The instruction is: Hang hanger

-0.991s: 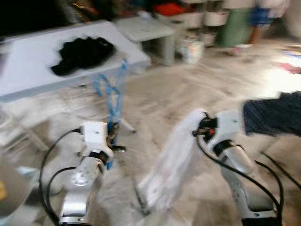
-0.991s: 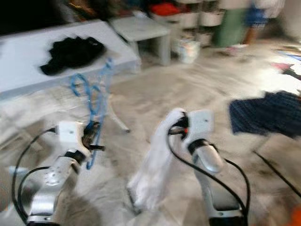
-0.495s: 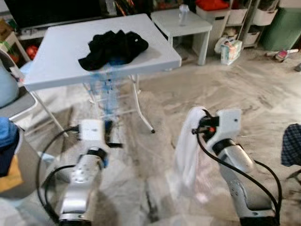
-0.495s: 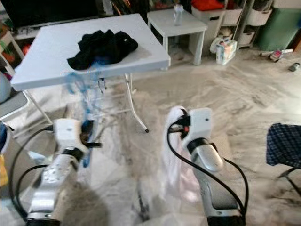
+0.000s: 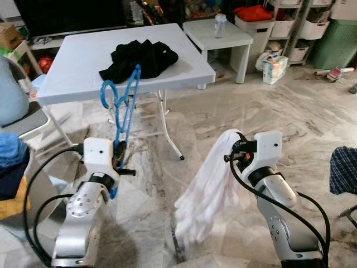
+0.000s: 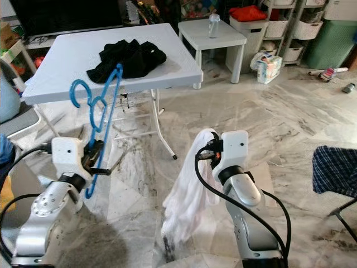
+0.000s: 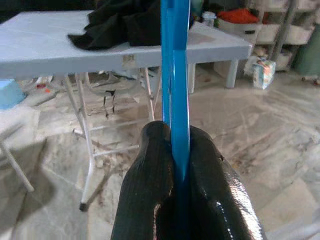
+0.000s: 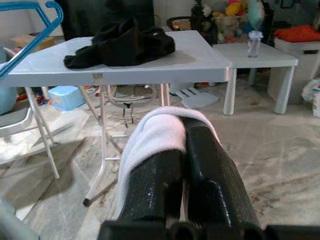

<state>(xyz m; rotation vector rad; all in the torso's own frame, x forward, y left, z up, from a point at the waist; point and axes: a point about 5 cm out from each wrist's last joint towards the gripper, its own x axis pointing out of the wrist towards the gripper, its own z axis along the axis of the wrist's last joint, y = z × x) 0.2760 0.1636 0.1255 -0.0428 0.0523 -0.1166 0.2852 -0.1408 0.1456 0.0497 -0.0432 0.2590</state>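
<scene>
Marble floor (image 5: 290, 111) w/ folding table (image 5: 72, 67) ahead; I'm watching left gripper (image 5: 118, 155) pinching blue hanger (image 5: 124, 106) upright, hook out to the left; right gripper (image 5: 237, 153) clamping white cloth (image 5: 209, 190).

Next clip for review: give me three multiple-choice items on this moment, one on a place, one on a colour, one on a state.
1. Where does the black garment lie?
A. on the folding table
B. on the floor
C. over the left arm

2. What colour is the hanger?
A. red
B. blue
C. white

3. What is the right pincer doing?
A. hanging open and idle
B. shut on a white cloth
C. gripping a bottle

Answers:
1 A, the dark heap rests on the table top.
2 B, the left pincer is closed on a blue plastic hanger that stands up in front of the table.
3 B, the cloth is pinched between its fingers and drapes down toward the floor.
</scene>
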